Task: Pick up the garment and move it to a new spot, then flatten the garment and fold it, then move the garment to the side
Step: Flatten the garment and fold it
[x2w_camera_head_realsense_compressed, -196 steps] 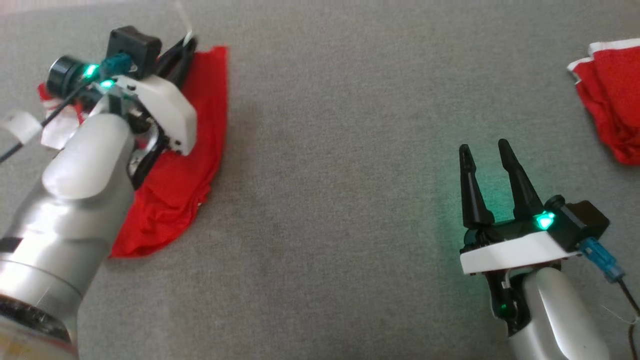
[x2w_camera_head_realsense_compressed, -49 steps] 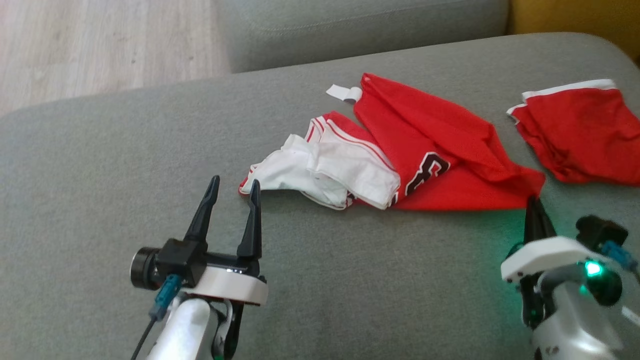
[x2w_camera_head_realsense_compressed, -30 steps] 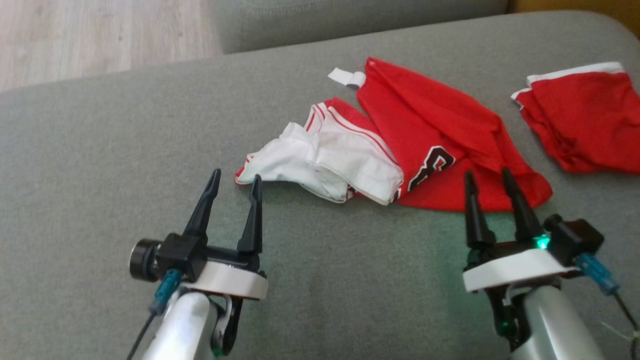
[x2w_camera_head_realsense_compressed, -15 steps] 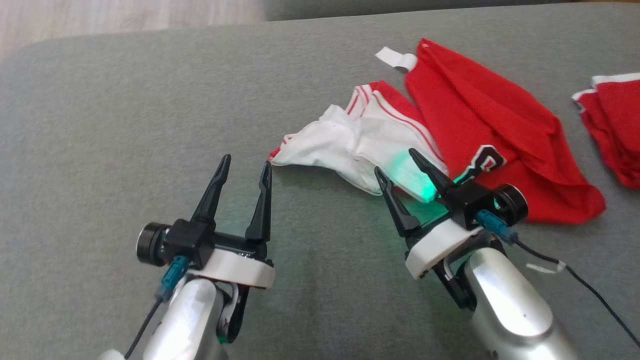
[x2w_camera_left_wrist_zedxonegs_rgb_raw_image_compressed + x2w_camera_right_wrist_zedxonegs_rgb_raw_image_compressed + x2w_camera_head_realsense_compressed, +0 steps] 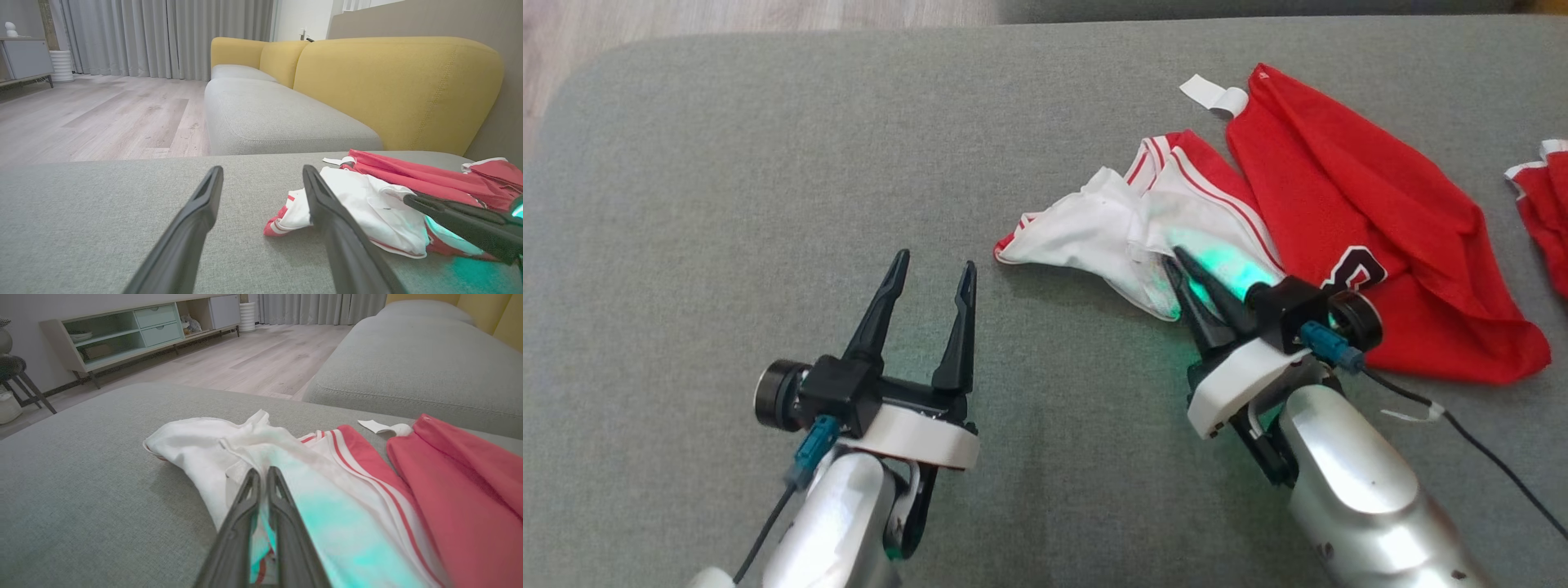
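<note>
Garment [image 5: 1339, 212] lay crumpled on sofa [image 5: 768, 163], roughly 1 o'clock. Right end effector [image 5: 1173, 256] pinched its white edge; left end effector [image 5: 934, 261] was wide open, idle. Barely started tbh: lift, flatten, fold all pending.

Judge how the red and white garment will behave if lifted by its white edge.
Probably floppy: the garment lies in soft folds and creases, so it should drape from the right gripper. Likely light, being thin cloth. It may drag across the grey cushion, since most lies flat.

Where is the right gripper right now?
Head view, right of centre: the right gripper is closed on the white part of the garment, on the grey cushion.
</note>
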Available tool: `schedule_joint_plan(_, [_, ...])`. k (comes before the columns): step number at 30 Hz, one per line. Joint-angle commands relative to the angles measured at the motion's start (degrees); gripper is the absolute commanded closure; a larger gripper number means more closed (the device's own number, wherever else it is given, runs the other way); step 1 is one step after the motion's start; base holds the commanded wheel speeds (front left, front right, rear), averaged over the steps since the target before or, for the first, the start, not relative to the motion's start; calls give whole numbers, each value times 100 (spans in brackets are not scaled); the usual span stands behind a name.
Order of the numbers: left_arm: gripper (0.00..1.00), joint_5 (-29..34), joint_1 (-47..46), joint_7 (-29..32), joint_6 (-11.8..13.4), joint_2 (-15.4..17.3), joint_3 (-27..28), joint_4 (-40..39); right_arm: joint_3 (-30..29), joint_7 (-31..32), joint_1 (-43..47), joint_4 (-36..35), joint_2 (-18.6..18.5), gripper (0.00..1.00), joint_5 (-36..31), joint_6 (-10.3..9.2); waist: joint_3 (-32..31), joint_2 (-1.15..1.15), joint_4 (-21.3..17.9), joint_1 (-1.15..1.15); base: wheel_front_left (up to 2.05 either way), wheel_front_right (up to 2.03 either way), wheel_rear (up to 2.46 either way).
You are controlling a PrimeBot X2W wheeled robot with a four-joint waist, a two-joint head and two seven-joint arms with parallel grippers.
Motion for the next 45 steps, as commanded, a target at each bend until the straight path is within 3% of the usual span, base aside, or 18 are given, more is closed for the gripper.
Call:
schedule_joint_plan(1, [0, -33, -190, -28, 42, 4, 152, -146, 130, -82, -144, -123, 74, 100, 49, -4, -13, 0, -13, 0, 0, 0, 0])
schedule_joint_plan(7, [0, -65, -173, -28, 77, 3, 129, -141, 67, -152, -261, -192, 72, 100, 126, -4, -98, 0, -110, 0, 0, 0, 0])
schedule_joint_plan(11, [0, -111, -189, -28, 100, 3, 94, -178, -90, -159, -521, -393, -129, 100, 51, -4, -109, 0, -139, 0, 0, 0, 0])
schedule_joint_plan(15, [0, -200, -275, -28, 114, 3, -8, -244, -111, 129, -1042, -622, -621, 100, 106, -4, -26, 0, -24, 0, 0, 0, 0])
schedule_joint_plan(22, [0, -519, -504, -28, 211, 3, -291, -403, 160, 847, -2227, -683, -1816, 100, 368, -4, 330, 0, 475, 0, 0, 0, 0])
schedule_joint_plan(31, [0, -915, -852, -28, 365, 3, -789, -577, 775, 1047, -3559, 165, -2945, 100, 511, -4, 768, 0, 1365, 0, 0, 0, 0])
schedule_joint_plan(35, [0, -1088, -942, -28, 488, 3, -923, -681, 746, 1010, -4196, 747, -3111, 100, 490, -4, 902, 0, 1662, 0, 0, 0, 0])
schedule_joint_plan(36, [0, -1100, -952, -28, 504, 3, -940, -689, 693, 956, -4346, 901, -3098, 25, 417, -4, 927, 0, 1691, 0, 0, 0, 0])
schedule_joint_plan(37, [0, -1106, -963, -28, 516, 3, -950, -694, 635, 950, -4464, 1088, -3057, 0, 347, -4, 944, 0, 1706, 0, 0, 0, 0])
schedule_joint_plan(45, [0, -971, -1023, -28, 557, 3, -764, -646, 150, 222, -4604, 1949, -2336, 0, -88, -4, 864, 0, 1298, 0, 0, 0, 0])
